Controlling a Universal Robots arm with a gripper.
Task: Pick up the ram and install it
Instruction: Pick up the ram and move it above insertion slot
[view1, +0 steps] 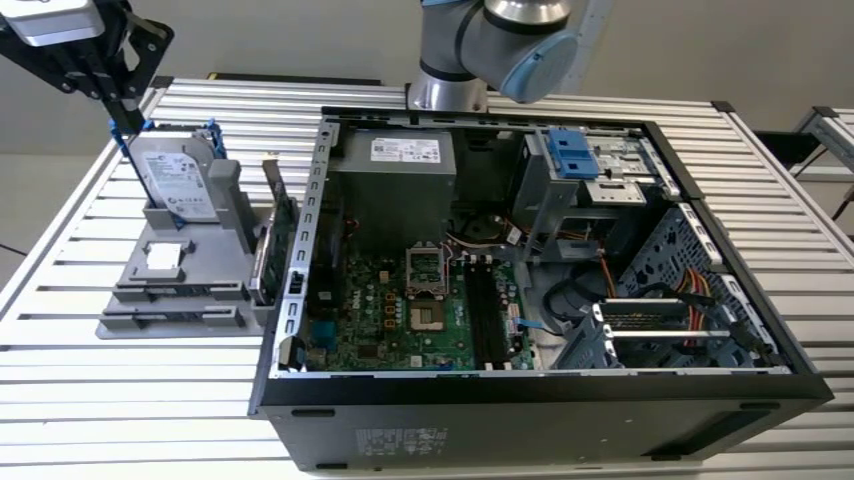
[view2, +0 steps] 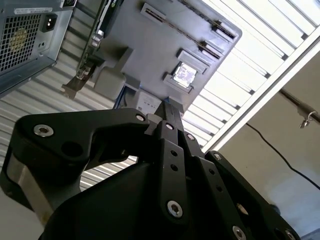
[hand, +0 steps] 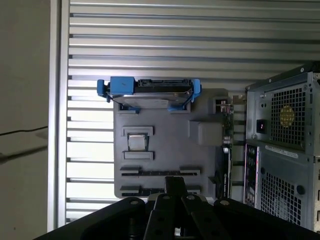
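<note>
1. No step looks done: ram (view1: 123, 118) is still in gray holder (view1: 174, 290), so pick phase not over, install pending (judgement).
2. Install calls for stick edge-down, parallel w/ mobo slots (view1: 487, 310), well apart from here.
3. Gripper (view1: 118, 100) fingers nearly together, holding nothing, high above gray holder.
</note>
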